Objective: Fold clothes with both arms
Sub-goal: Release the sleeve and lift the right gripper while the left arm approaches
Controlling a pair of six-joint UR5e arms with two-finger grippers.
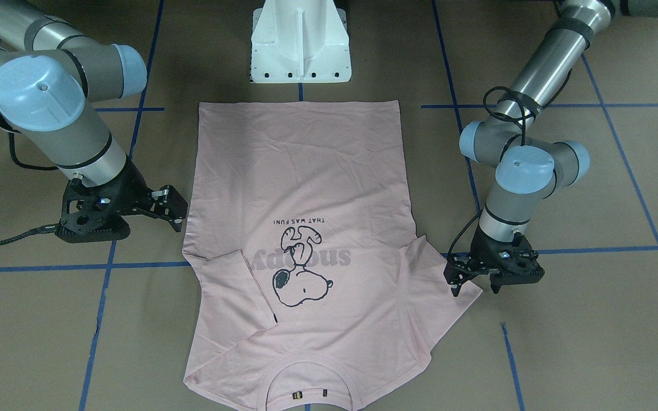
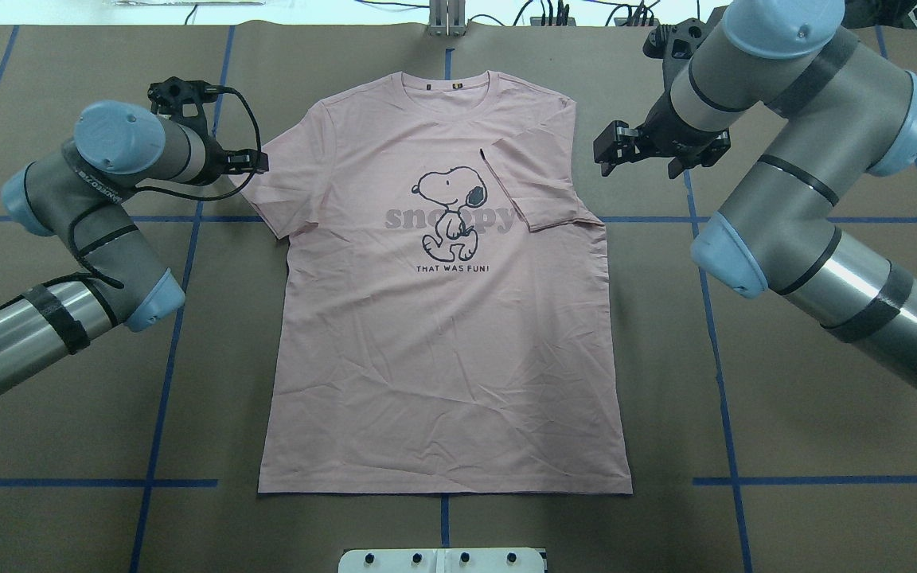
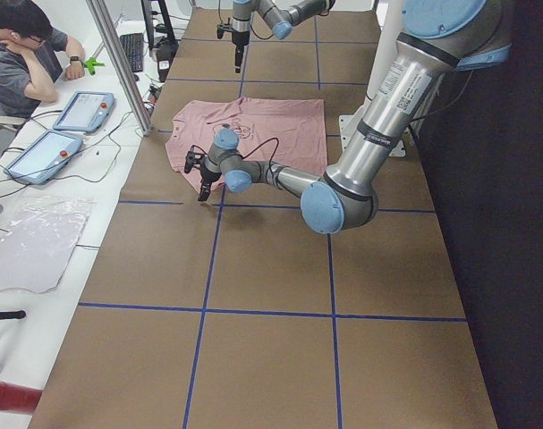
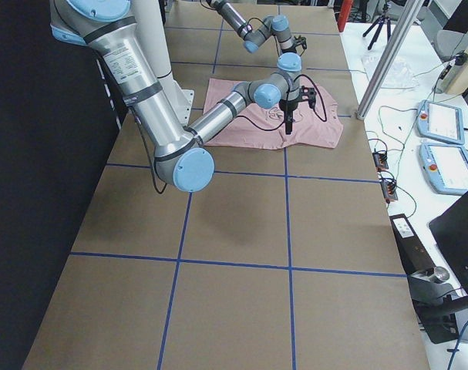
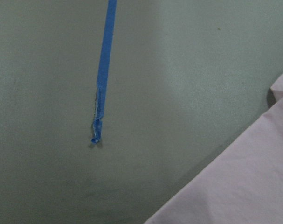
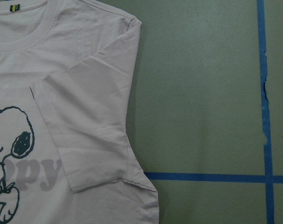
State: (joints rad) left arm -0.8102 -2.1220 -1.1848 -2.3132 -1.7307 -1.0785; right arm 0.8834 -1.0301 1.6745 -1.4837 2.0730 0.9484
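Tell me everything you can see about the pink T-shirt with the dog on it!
The T-shirt is pale pink, soft-looking cloth, lying flat and slightly wrinkled, picture up, on the brown table. It shows a black-outlined cartoon dog, grey "snoopy" letters and "THAT WAS FUN!". The collar points away from the robot. One short sleeve is folded over the chest; the other sleeve lies spread, with the left gripper at its edge.

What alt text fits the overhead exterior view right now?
A pale pink Snoopy T-shirt lies flat on the brown table, one sleeve folded onto its chest. The right hand hovers beside that sleeve, the left hand at the spread sleeve.
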